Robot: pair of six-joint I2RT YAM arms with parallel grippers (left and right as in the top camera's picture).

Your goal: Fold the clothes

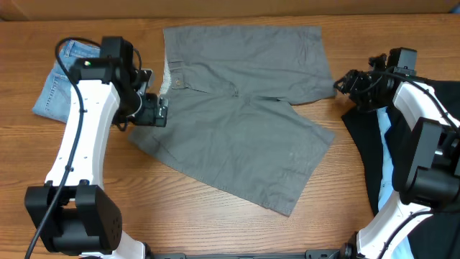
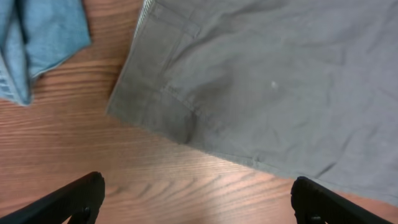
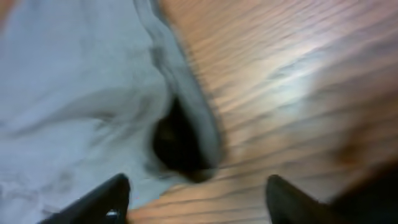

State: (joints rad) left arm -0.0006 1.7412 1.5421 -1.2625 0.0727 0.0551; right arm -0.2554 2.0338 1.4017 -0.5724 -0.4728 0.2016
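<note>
Grey cotton shorts (image 1: 244, 115) lie spread flat in the middle of the table, waistband to the left, one leg toward the front. My left gripper (image 1: 147, 115) is open and empty above bare wood at the shorts' left waist corner (image 2: 134, 109). My right gripper (image 1: 345, 85) is open and empty at the shorts' right leg hem, whose dark leg opening (image 3: 177, 146) shows in the right wrist view. Light-blue denim shorts (image 1: 61, 86) lie folded at the far left, also in the left wrist view (image 2: 37, 37). Black garments (image 1: 381, 151) lie heaped at the right.
The wooden table (image 1: 215, 223) runs to the front edge. A pale blue cloth (image 1: 388, 155) lies among the black garments under the right arm. Both arm bases stand at the front corners.
</note>
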